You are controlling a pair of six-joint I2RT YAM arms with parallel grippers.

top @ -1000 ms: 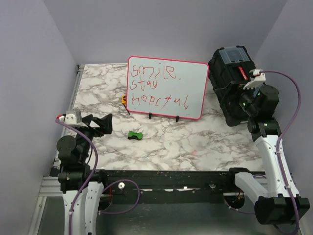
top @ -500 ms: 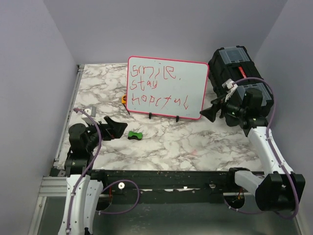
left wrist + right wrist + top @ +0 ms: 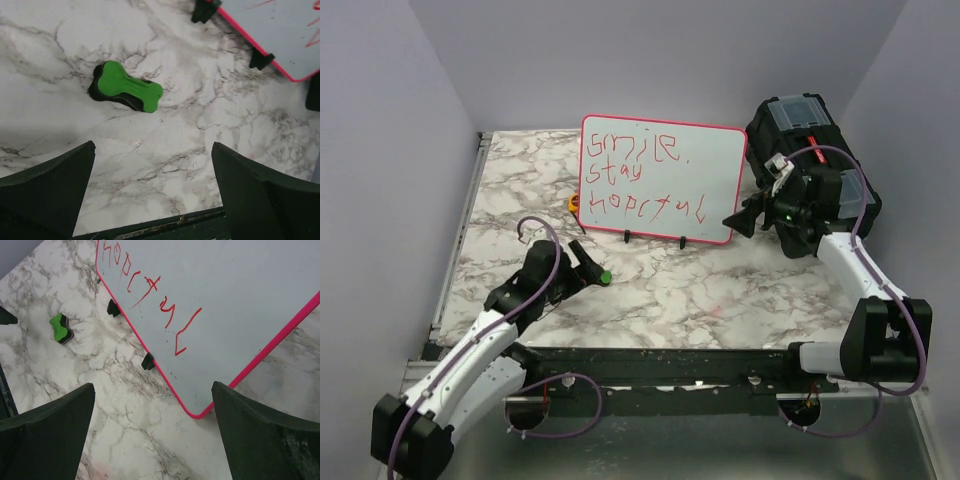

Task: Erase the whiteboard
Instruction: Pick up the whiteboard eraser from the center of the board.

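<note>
At the lower left of the top view we see the left tool (image 3: pixel 578 266) low over the white, grey-veined marble worktop (image 3: pixel 720 295). Its wrist view shows its two dark fingers spread wide, with nothing held between them. Just beyond them lies a small green bone-shaped eraser (image 3: pixel 125 90) with a black underside, flat on the worktop and apart from both fingers.

At the upper centre of the top view stands the large rectangular whiteboard (image 3: pixel 660 180) with a thin pink-red rim and rounded corners. It rests on small black feet and carries three lines of red handwritten lettering. A small orange-yellow object (image 3: pixel 573 204) peeks out at its lower left corner; we cannot tell what it is.

To the right, the right tool (image 3: pixel 735 222) hangs just beside the whiteboard's lower right corner. Its fingers are also set wide apart and grip nothing, and its wrist view looks past them onto that corner. Whether it touches the rim we cannot say. Behind the right arm, at the upper right, sits a black plastic toolbox (image 3: pixel 798 125).
</note>
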